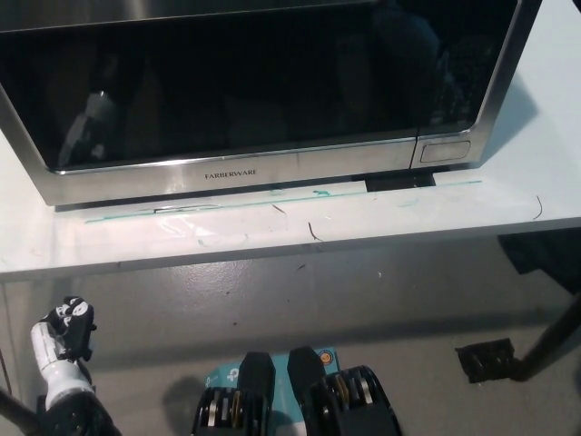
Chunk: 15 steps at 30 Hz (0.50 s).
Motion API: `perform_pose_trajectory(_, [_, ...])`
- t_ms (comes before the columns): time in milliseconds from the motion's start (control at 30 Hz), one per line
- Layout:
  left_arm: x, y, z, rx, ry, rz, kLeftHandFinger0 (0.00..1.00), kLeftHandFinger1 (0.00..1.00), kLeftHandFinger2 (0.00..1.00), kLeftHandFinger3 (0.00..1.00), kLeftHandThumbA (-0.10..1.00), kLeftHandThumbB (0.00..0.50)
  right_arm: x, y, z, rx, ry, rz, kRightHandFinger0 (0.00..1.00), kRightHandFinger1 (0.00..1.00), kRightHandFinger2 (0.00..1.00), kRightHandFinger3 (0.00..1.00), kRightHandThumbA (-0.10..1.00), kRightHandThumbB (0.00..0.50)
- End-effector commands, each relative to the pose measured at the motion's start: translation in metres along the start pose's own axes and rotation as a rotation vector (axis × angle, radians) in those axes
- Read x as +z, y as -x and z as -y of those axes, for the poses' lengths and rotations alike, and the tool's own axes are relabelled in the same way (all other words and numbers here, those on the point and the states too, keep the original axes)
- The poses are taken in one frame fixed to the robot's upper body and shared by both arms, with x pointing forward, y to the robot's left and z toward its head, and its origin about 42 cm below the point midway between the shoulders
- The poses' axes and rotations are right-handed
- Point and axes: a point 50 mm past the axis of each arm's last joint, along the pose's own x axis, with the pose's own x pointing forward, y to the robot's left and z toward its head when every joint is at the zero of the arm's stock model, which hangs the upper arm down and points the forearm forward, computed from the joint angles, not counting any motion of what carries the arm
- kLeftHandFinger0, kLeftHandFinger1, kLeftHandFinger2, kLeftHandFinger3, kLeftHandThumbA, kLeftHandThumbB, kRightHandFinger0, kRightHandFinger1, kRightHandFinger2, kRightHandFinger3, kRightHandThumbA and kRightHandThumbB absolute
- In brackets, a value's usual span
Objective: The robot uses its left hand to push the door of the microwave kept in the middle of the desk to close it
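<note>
Left hand: the white left hand [62,350] hangs low at the lower left, below the bench edge; its fingers [74,320] look curled in on nothing.
Microwave: the Farberware microwave [254,168] sits up and right of the fingers, well apart, its dark door [245,82] apparently flush with the front.
Step in hand: judged done or nearly so; any further push should land flat on the door, away from the button [445,152].
Room: the bench [272,238] lip lies between fingers and door; open floor [363,300] to their right.
Right hand: not in view.
</note>
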Motion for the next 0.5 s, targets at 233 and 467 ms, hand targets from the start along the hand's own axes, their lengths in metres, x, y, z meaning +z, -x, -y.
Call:
perform_pose_trajectory(233, [0.0132,-0.0071,0.0038,-0.018,-0.017,0.047,0.00,0.00,0.12,0.36,-0.10,0.072,0.0255,-0.0099,-0.0055,0.001,-0.023,0.066,0.64,0.60,0.60,0.56,-0.08,0.164])
perform_pose_trajectory(467, [0.0180,-0.0073,0.0066,-0.024,0.003,0.021,0.00,0.00,0.13,0.41,-0.10,0.057,0.0273,-0.0118,-0.0072,-0.007,0.018,0.079,0.67,0.61,0.61,0.56,-0.06,0.165])
